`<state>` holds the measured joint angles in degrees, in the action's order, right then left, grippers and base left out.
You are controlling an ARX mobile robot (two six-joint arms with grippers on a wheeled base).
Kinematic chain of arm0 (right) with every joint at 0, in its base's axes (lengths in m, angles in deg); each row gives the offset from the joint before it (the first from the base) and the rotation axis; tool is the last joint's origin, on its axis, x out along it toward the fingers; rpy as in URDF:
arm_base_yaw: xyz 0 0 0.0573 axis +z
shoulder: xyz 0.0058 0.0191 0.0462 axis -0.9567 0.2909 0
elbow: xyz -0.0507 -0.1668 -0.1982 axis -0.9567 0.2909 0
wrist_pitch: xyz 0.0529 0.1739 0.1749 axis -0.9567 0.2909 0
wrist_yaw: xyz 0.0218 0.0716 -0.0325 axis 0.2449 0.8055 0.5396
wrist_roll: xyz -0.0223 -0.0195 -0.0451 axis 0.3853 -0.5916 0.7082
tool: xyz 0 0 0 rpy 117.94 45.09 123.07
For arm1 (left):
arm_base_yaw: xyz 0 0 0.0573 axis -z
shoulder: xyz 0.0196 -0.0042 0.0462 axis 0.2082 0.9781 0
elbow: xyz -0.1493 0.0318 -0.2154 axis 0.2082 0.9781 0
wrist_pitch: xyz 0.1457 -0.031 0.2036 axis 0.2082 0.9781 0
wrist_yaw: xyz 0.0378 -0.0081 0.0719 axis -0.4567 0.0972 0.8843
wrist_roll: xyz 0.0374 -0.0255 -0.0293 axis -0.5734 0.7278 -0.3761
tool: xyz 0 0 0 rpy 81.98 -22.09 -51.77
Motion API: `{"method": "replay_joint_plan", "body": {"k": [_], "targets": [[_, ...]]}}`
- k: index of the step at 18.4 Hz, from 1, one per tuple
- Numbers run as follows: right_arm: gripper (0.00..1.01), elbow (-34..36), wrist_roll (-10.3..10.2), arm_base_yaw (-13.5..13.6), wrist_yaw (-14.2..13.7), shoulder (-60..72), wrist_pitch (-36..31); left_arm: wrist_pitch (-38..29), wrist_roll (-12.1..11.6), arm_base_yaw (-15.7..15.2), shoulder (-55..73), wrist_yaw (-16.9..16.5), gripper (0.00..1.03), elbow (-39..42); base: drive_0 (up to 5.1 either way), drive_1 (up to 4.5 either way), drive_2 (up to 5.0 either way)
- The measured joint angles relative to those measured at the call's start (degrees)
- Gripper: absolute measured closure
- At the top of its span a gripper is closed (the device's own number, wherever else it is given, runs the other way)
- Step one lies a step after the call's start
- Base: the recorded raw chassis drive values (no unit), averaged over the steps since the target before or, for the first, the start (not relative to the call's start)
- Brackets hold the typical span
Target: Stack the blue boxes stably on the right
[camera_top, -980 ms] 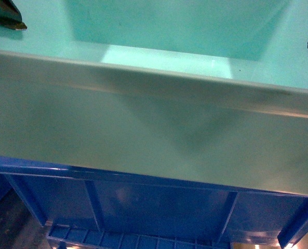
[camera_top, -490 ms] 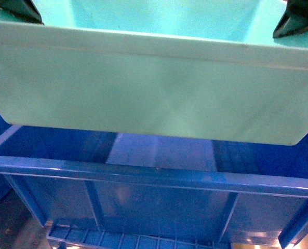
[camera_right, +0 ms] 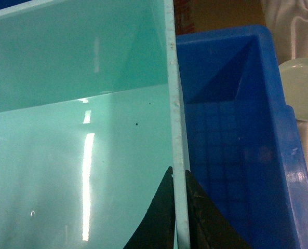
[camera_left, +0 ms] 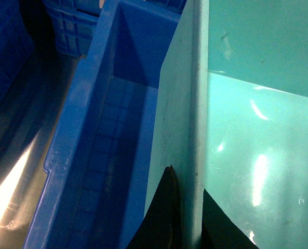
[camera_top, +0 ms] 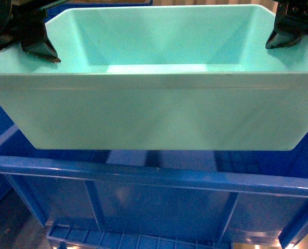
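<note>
The turquoise box (camera_top: 159, 114) hangs level above the larger deep blue box (camera_top: 159, 179). My left gripper (camera_top: 39, 49) is shut on the turquoise box's left rim (camera_left: 195, 155), one finger (camera_left: 164, 218) outside the wall and one inside. On the opposite end, my right gripper (camera_top: 281, 39) pinches the right rim (camera_right: 175, 129), with a finger (camera_right: 159, 218) on the inner face. The deep blue box's floor shows on both sides, in the left wrist view (camera_left: 107, 155) and the right wrist view (camera_right: 231, 150).
Ribbed dark-blue crates (camera_left: 70, 26) stand behind and to the left. Another ribbed crate (camera_top: 128, 238) sits under the deep blue box. A pale round lid-like object (camera_right: 302, 88) and a cardboard box (camera_right: 221, 15) lie beyond the right end.
The turquoise box has dropped down and away from the head camera, from filling the view to hanging level above the deep blue box. Both grippers stayed shut on its rims.
</note>
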<state>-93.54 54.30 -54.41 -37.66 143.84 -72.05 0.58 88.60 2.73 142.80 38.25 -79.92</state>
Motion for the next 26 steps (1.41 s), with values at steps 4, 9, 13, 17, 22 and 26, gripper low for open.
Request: {"method": "replay_joint_plan", "body": {"k": [4,9,13,17,22,26], "targets": [[0.99,0.02,-0.15,0.00,0.00,-0.09,0.00,0.00,0.00,0.00,-0.31,0.02,1.01,-0.28,0.0,0.00,0.0],[0.99,0.02,-0.46,0.00,0.00,-0.09,-0.02,0.00,-0.02,0.00,-0.31,0.02,1.01,-0.28,0.0,0.00,0.0],[0.99,0.02,-0.46,0.00,0.00,-0.09,-0.02,0.00,-0.02,0.00,-0.31,0.02,1.01,-0.28,0.0,0.30,-0.3],[0.99,0.02,-0.48,0.00,0.00,-0.11,0.07,0.09,0.00,0.00,-0.31,0.02,1.01,-0.28,0.0,2.42,-2.5],[0.99,0.02,-0.50,0.00,0.02,-0.20,-0.09,-0.28,-0.02,-0.04,-0.39,0.02,1.01,-0.31,0.0,2.60,-2.7],[0.99,0.04,-0.50,0.00,0.02,-0.17,-0.07,-0.17,-0.02,-0.09,-0.15,-0.02,1.01,-0.33,0.0,0.00,0.0]]}}
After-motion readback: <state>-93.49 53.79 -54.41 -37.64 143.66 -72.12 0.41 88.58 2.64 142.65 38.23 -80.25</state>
